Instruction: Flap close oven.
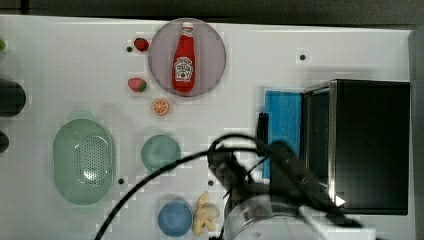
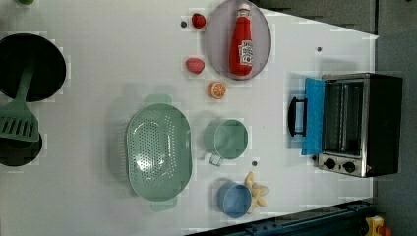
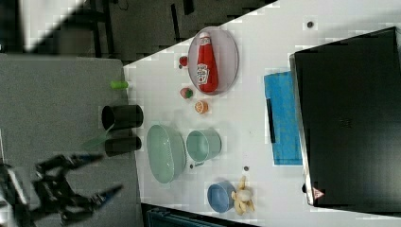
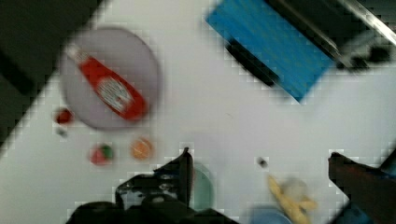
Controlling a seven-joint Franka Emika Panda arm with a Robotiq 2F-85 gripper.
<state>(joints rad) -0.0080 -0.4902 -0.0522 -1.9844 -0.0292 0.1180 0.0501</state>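
The oven [image 2: 361, 125] sits at the left view's right on the desk [image 2: 98, 73], its blue door [image 2: 313, 116] flapped down. The claw [image 3: 97, 175], fingers apart and empty, must next reach the handle [image 2: 293, 116] and lift.

one oven [image 2: 361, 123]. one ketchup bottle [image 2: 242, 42] on one plate [image 2: 216, 44]. two strawberries [image 2: 198, 20] [image 2: 194, 65]. one orange half [image 2: 217, 90]. one green colander [image 2: 157, 150]. one green cup [image 2: 230, 139]. one blue cup [image 2: 234, 199]. one ginger root [image 2: 256, 191]. one spatula [image 2: 18, 118]. two black pots [image 3: 122, 116] [image 3: 123, 145]. one gripper [image 3: 92, 177].
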